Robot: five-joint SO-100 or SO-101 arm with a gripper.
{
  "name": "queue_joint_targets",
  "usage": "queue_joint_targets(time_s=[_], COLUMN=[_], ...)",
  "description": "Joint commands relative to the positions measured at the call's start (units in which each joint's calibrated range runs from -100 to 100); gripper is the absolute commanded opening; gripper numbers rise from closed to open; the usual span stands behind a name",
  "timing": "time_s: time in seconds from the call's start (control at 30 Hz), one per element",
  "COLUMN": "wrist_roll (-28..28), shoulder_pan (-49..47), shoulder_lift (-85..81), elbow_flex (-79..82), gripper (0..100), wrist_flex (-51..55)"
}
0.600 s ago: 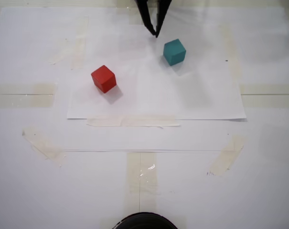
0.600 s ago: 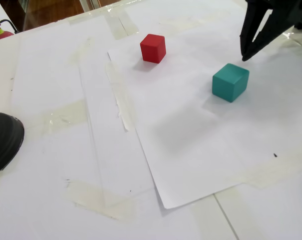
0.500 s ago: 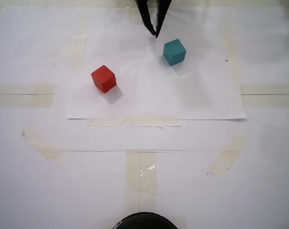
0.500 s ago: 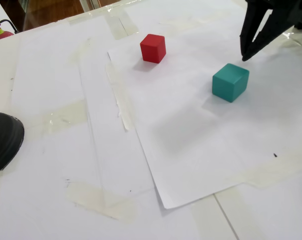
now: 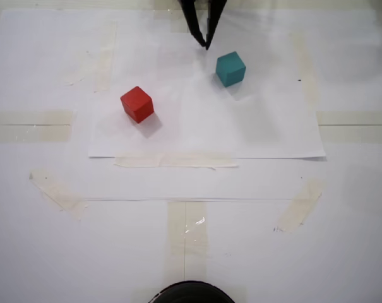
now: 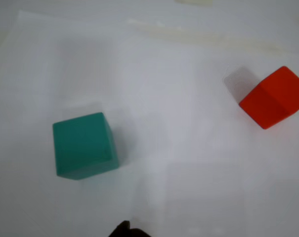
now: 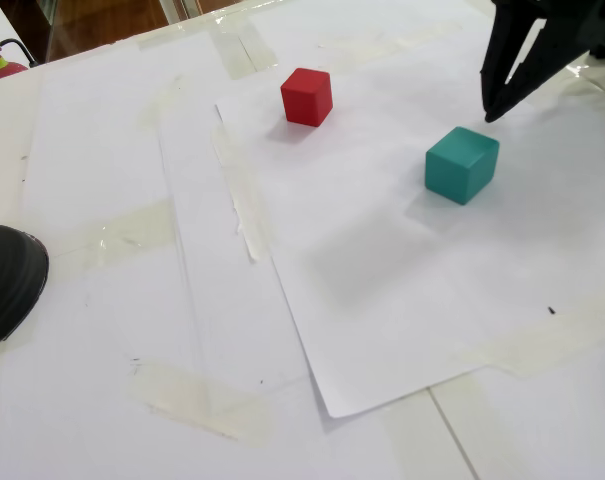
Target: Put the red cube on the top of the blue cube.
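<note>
Gripper point(image 5: 207, 43) empty, fingertips nearly together, hanging at blue cube's point(image 5: 230, 69) 11 o'clock. Red cube point(image 5: 137, 104) untouched on table, 8 o'clock from blue. Standing still; next swing over, open, grab.

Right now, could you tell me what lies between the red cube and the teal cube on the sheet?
Nothing: between the red cube and the blue cube only bare white paper shows in both fixed views; the wrist view shows the same.

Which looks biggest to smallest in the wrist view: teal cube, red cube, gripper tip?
1. blue cube, nearer the camera, so it looks larger.
2. red cube.
3. gripper, only a dark tip at the bottom edge.
</note>
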Motion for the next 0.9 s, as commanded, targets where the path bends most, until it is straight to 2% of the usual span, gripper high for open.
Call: queue_joint_targets(time_s=[0.0, 0.87], wrist_roll=[0.5, 1.4], shoulder_pan=[-0.1, 0.1], shoulder_lift=[-0.7, -0.7], elbow_flex=[0.8, 0.8], gripper=[0, 0], wrist_flex=[0.4, 0.5])
